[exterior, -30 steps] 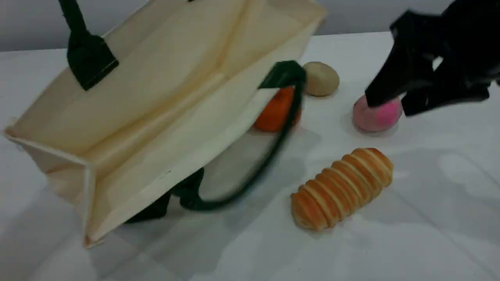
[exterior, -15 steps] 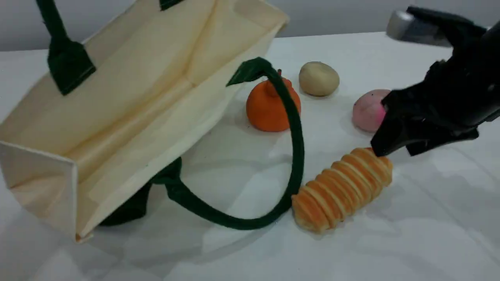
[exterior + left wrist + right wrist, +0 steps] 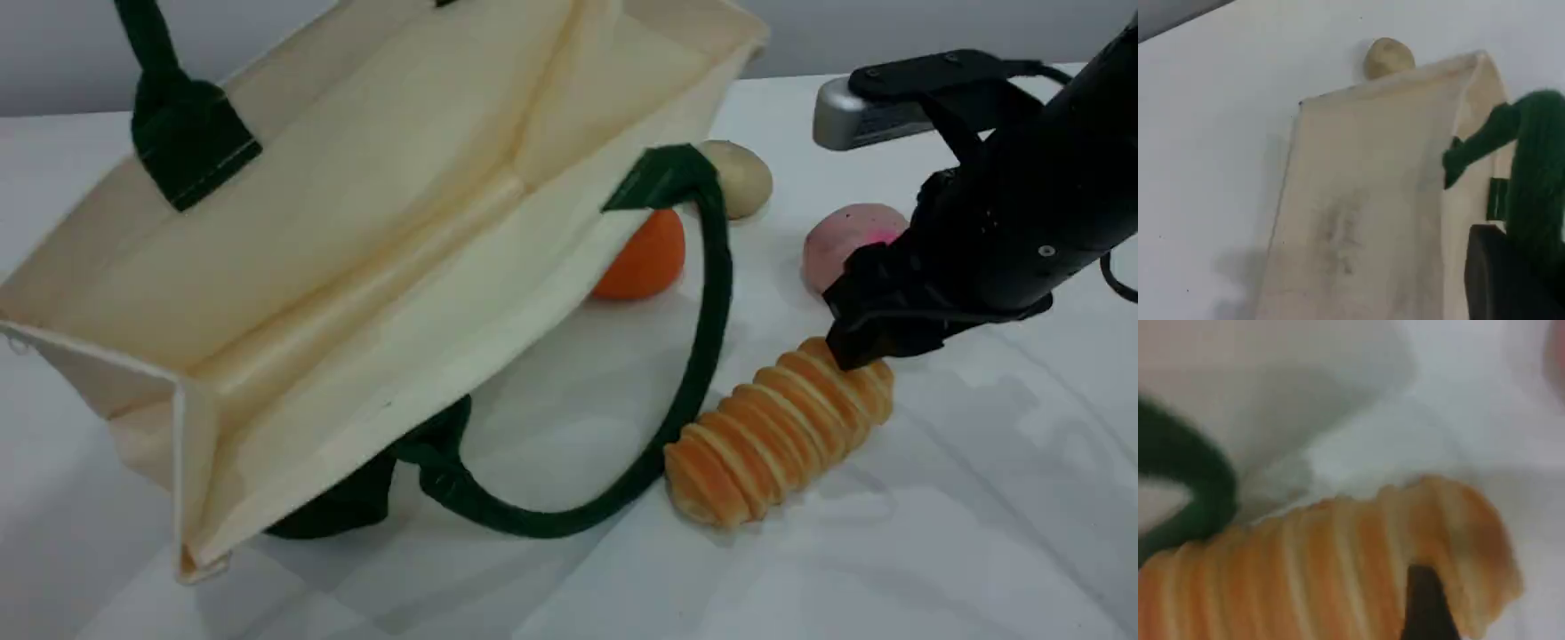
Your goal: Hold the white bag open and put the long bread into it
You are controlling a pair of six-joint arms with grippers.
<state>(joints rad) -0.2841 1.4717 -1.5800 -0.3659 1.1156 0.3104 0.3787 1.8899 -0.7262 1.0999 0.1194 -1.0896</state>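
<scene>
The white bag hangs tilted over the table's left half, its open mouth facing the camera. One green handle runs up out of the scene view. In the left wrist view that handle sits in my left gripper, which is shut on it above the bag. The other handle loops down onto the table and touches the long bread. My right gripper is open, low over the bread's far right end. One fingertip shows against the bread.
An orange round fruit sits half behind the bag's edge. A beige lump lies behind it, also visible as the lump past the bag. A pink ball lies just behind my right gripper.
The right gripper has come down from above the pink ball to the bread's far end. The bag swung left, then back right, and its lower handle now touches the bread.
</scene>
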